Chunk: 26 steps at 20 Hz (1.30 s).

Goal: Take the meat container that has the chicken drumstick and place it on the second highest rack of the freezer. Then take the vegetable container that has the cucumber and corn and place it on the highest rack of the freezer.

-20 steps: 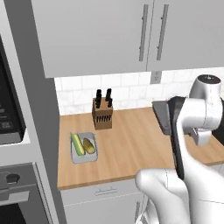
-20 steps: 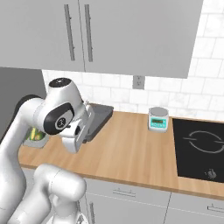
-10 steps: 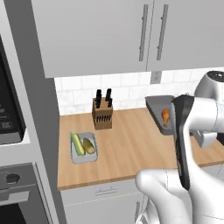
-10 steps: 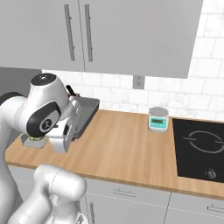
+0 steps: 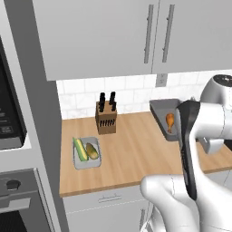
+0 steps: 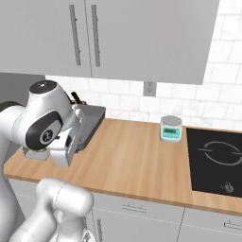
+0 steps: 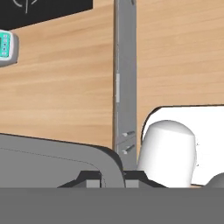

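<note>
While the gripper [image 7: 113, 179] is clenched on the rim of the meat container [image 5: 162, 114], that dark tray hangs above the counter [image 5: 131, 149] w/ the chicken drumstick [image 5: 170, 121] inside, long axis running front-to-back, thin end toward the front edge. Vs a sec ago the arm has swung left, carrying the tray. Veg container [image 5: 87, 154] w/ the cucumber and corn [image 5: 86, 150] sits near the counter's left edge, both lying front-to-back.

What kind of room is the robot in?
It looks like a kitchen. There's a wooden counter with a knife block on it, a black stovetop, and grey cupboards up on the wall.
</note>
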### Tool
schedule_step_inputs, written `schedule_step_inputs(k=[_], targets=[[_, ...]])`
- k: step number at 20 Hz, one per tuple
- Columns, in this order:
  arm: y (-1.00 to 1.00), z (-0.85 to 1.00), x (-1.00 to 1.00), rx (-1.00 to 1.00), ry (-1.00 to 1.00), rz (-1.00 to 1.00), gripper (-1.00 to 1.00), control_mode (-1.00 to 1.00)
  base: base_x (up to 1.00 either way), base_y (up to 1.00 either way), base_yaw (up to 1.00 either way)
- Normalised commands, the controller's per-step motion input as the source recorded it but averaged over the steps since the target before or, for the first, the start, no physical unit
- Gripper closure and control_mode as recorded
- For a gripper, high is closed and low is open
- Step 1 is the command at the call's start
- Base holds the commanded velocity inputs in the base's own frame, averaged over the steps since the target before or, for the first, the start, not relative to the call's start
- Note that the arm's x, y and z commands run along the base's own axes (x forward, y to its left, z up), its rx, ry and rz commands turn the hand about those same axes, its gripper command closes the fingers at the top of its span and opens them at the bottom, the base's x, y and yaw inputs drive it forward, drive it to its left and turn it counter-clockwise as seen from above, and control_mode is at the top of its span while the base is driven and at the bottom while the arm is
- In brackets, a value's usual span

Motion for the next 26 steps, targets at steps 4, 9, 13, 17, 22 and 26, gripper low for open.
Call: schedule_step_inputs(k=[4,9,13,17,22,26], targets=[[0.00,0.34,0.00,0.00,-0.02,0.00,1.00,-1.00,0.00,0.00,0.00],[0.00,0.32,0.00,0.00,0.00,0.00,1.00,-1.00,0.00,0.00,0.00],[0.00,0.03,-0.03,0.00,0.00,0.00,1.00,1.00,-0.12,0.00,0.00],[0.00,0.00,0.00,0.00,0.00,0.00,1.00,1.00,-0.77,-0.21,0.06],[0.00,0.00,0.00,0.00,0.00,0.00,1.00,1.00,-0.95,-0.11,0.38],[0.00,0.00,0.00,0.00,0.00,0.00,1.00,1.00,-0.56,-0.09,0.70]])
